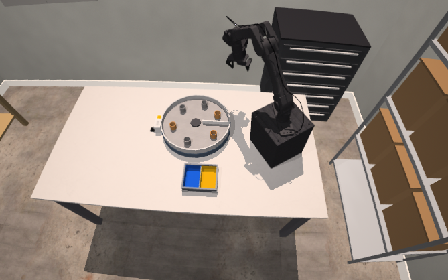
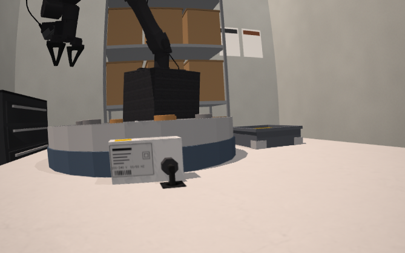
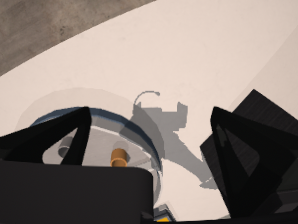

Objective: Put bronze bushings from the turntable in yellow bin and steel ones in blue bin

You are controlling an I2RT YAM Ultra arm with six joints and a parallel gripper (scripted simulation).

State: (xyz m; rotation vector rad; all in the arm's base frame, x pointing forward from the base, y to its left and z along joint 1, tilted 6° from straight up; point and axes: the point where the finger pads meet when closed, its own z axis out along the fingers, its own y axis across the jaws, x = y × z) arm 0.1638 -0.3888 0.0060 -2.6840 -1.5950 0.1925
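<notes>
The round turntable point(image 1: 195, 152) point(image 2: 71, 140) carries three orange-brown bronze bushings: one at the back right point(image 1: 217, 114), one at the front right point(image 1: 213, 134) and one at the left point(image 1: 172, 125). Three grey steel bushings stand at the back left point(image 1: 182, 108), the back point(image 1: 203, 104) and the front point(image 1: 187, 141). One bronze bushing point(image 3: 118, 157) and one steel bushing point(image 3: 65, 147) show in the wrist view. The blue bin point(image 1: 191, 176) and the yellow bin point(image 1: 208, 177) sit side by side in front of the turntable; both look empty. My gripper point(image 1: 238, 67) point(image 2: 63, 65) point(image 3: 150, 113) is open and empty, high above the table's back edge.
A white bar point(image 1: 215, 122) spans from the turntable's dark hub point(image 1: 195, 122) to its right rim. A white box point(image 1: 157, 124) point(image 2: 145, 160) with a black knob stands against its left side. The arm's black pedestal point(image 1: 270, 146) is to the right. A drawer cabinet point(image 1: 323, 29) stands behind.
</notes>
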